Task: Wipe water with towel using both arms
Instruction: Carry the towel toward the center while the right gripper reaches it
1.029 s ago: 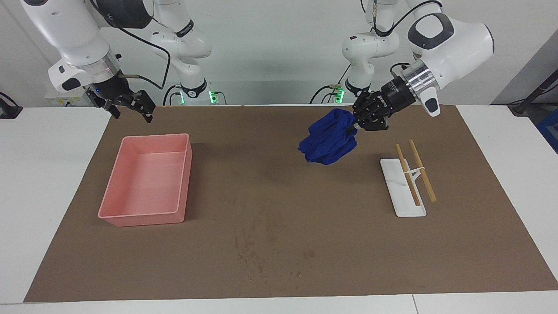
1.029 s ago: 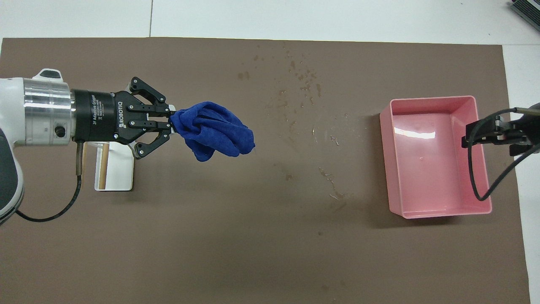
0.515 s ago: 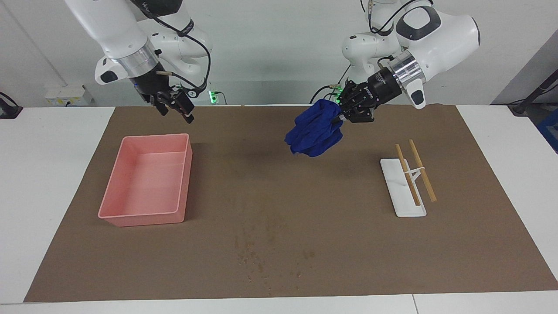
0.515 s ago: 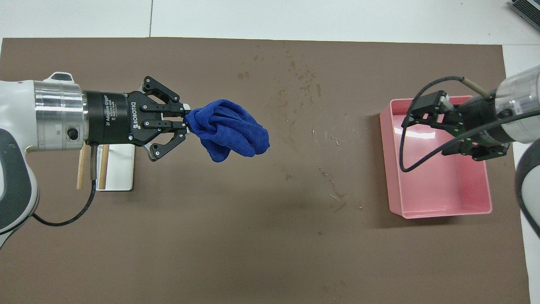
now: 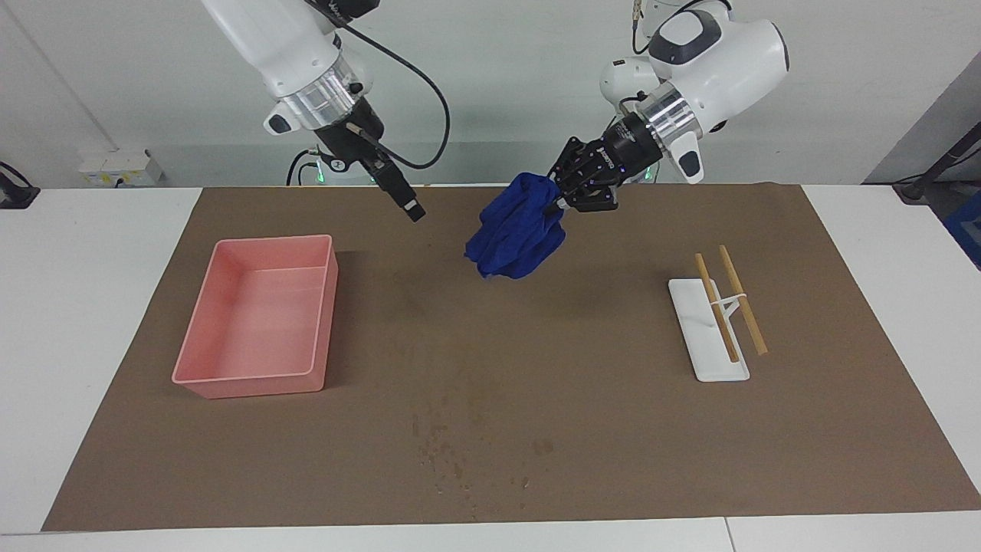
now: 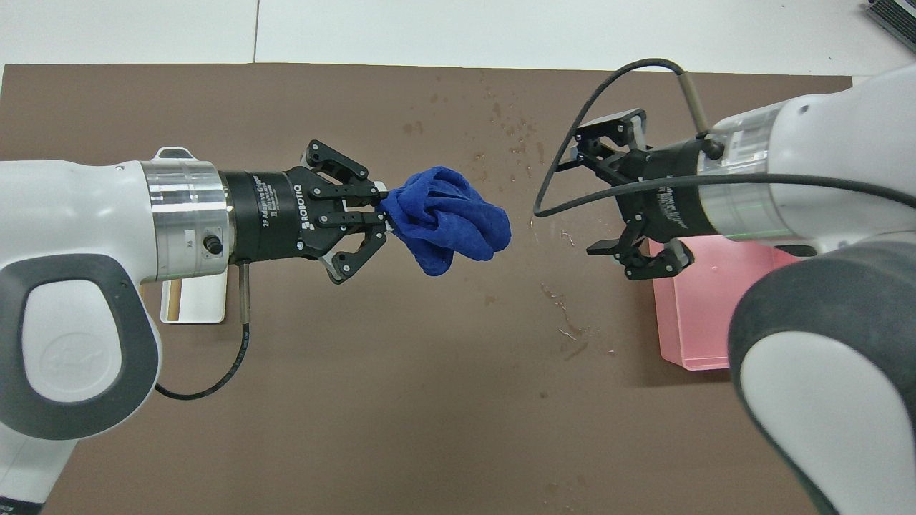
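Crumpled, towel [image 6: 447,218] points toward pink tray [image 5: 257,314] (airborne).

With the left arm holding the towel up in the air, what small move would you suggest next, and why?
Probably bring the right gripper the rest of the way to the towel and close on its free end. The left gripper is shut on one end, the towel hangs bunched above the mat, and the right gripper is open, facing it with a gap between. The water drops remain unwiped.
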You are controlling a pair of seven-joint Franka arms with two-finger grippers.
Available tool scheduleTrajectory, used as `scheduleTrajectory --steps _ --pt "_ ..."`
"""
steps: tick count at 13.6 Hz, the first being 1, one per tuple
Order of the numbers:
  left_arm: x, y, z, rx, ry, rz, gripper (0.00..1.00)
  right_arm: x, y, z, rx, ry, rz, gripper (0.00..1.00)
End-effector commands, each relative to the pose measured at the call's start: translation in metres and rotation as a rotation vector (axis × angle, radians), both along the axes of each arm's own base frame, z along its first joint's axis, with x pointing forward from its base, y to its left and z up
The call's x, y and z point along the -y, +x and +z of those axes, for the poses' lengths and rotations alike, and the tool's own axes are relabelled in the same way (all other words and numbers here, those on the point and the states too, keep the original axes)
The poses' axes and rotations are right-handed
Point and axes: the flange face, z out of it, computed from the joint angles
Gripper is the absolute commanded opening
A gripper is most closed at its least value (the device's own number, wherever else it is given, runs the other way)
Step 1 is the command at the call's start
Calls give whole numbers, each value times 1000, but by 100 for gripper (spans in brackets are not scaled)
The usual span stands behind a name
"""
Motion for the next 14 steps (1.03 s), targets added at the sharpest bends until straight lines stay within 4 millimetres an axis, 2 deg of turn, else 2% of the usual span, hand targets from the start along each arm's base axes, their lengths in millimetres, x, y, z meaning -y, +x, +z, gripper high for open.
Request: scheduleTrajectory --steps 1,2,5,6,9,10,11,13,14 --pt "13 -19 12 9 -28 60 0 -21 -4 -3 -41 59 -127 95" --pt "19 -22 13 16 -31 62 0 -24 -5 -4 -60 67 -158 95" --pt "39 -37 19 39 -32 19 0 -29 -21 -30 -206 97 -227 92" --pt "40 -39 22 39 -35 22 0 -41 -25 -34 -228 102 -244 92" --pt "48 -48 23 40 -32 5 0 -44 -19 -30 -195 125 -286 91" --pt "47 -53 18 36 -23 3 0 -46 -19 -30 -192 124 -287 82" --pt "47 -55 15 29 -18 -2 0 -47 -21 -30 -191 121 -284 65" --pt "52 -60 15 33 -18 -10 0 -48 -21 -30 -191 121 -282 17" --pt "55 -62 15 32 -18 -17 0 -47 -21 -29 -190 122 -283 0"
